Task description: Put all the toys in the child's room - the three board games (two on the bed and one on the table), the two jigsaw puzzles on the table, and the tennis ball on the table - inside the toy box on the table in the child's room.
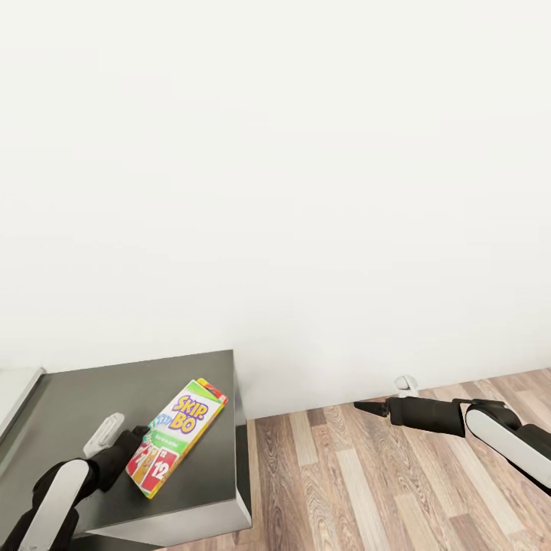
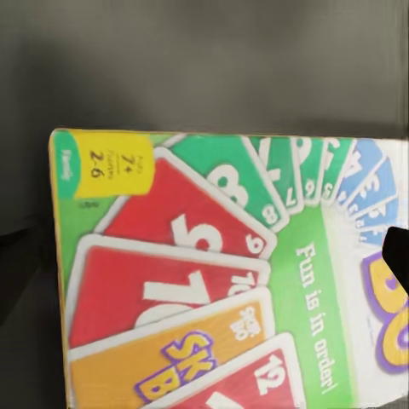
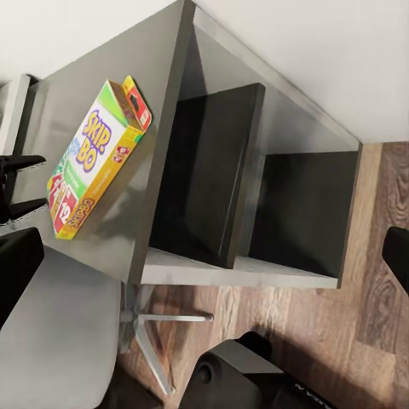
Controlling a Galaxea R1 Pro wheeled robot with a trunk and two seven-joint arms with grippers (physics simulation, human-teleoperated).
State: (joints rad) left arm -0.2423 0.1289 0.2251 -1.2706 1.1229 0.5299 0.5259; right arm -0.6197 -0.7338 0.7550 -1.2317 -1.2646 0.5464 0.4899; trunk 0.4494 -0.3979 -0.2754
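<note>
I'm facing a blank white wall (image 1: 275,168) with wood-plank floor (image 1: 344,482) running along its foot. At my lower left stands a dark-grey cabinet (image 1: 115,390) — the right wrist view shows its open side with a dark divider splitting it into compartments. A strip of a paler surface (image 1: 14,386) shows at the far left edge.

The SKIP-BO box (image 1: 174,436) lies flat on the cabinet top, near its right edge: rainbow cover, purple-and-yellow lettering, red number cards fanned at my end, "Fun is in order!" on a green band in the left wrist view.

My left gripper (image 1: 130,448) sits at the box's near-left edge, its black fingers beside the box — I cannot tell whether they pinch it. My right gripper (image 1: 367,408) hovers out over the floor, well apart from the cabinet, fingers spread wide open, holding nothing.
</note>
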